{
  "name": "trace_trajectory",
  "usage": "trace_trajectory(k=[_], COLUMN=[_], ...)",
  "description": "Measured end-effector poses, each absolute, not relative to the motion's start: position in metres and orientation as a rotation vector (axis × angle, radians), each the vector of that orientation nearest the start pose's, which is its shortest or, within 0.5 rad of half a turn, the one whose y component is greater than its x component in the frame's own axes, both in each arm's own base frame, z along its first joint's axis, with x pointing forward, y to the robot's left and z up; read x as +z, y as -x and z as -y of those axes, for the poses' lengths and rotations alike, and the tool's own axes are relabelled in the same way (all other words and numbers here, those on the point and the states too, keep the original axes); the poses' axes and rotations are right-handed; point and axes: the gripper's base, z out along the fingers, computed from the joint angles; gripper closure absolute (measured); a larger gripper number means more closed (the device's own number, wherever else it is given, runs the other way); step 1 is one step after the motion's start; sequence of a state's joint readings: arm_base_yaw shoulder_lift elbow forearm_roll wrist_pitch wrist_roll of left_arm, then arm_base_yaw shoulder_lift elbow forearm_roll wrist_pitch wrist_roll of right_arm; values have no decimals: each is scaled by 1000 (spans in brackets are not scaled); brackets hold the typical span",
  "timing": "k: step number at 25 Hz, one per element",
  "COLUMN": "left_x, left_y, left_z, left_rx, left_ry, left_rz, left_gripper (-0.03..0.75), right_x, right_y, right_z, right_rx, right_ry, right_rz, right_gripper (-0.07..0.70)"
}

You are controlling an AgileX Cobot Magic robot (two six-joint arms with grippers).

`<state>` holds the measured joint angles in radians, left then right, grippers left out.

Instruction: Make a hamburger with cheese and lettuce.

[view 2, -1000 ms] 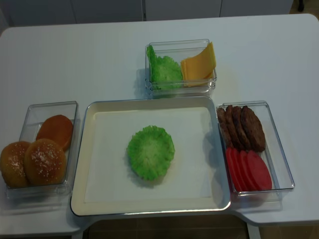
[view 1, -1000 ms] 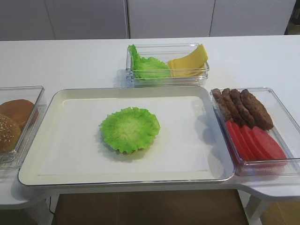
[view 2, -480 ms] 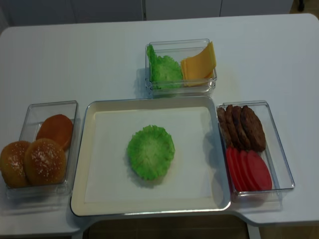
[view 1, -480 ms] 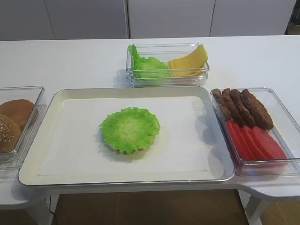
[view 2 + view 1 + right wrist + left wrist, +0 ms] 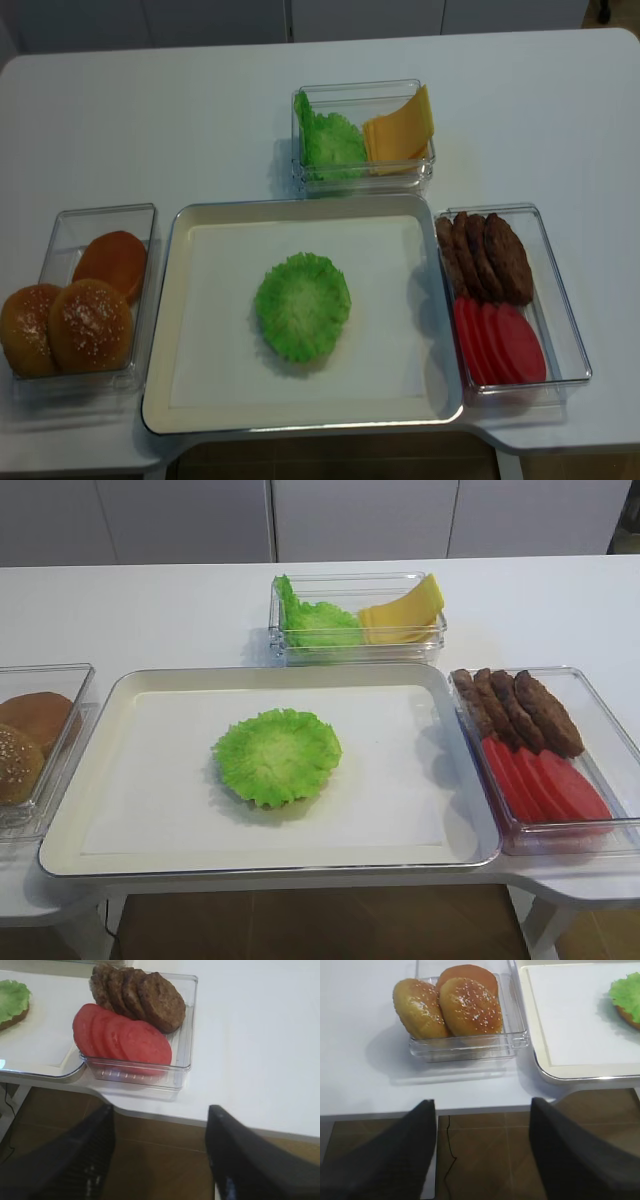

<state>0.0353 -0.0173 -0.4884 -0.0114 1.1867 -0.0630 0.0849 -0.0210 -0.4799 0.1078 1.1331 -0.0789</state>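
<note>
White tabletop fills both high views, with a brown floor showing below its front edge and pale cabinet fronts behind it. At the middle sits a cream tray lined with white paper. On the paper lies the lettuce, flat and ruffled, covering the hamburger; only a brown sliver of bun rim peeks out under the leaf in the two wrist views.

Behind the tray stands a clear box with more green leaves on its left side and the cheese fanned on its right, leaning against the wall. A second clear box, just right of the tray, holds brown patties at the back and red slices at the front. A third box, left of the tray, holds two seeded buns in front and a plain bun behind them.

Neither arm appears in the high views. The right gripper hangs off the table's front edge over the floor, its two dark fingers spread wide with nothing between them; the patties and red slices lie ahead of the jaws, the lettuce far ahead to their left. The left gripper is likewise off the edge, jaws wide apart and empty; the buns sit ahead of its left finger, the tray corner ahead of its right one, and the lettuce ahead and well to the right.
</note>
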Motion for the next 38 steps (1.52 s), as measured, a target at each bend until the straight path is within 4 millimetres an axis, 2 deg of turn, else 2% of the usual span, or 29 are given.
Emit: trace_trajectory(k=[38], left_x=[264], left_y=[12], left_z=[1], left_rx=[-30], left_ry=[105], left_rz=[-2164], left_gripper=[277], right_x=[266], right_y=[10], right_z=[-6], right_rx=[107], right_ry=[183], right_rz=[-2105], right_gripper=[195])
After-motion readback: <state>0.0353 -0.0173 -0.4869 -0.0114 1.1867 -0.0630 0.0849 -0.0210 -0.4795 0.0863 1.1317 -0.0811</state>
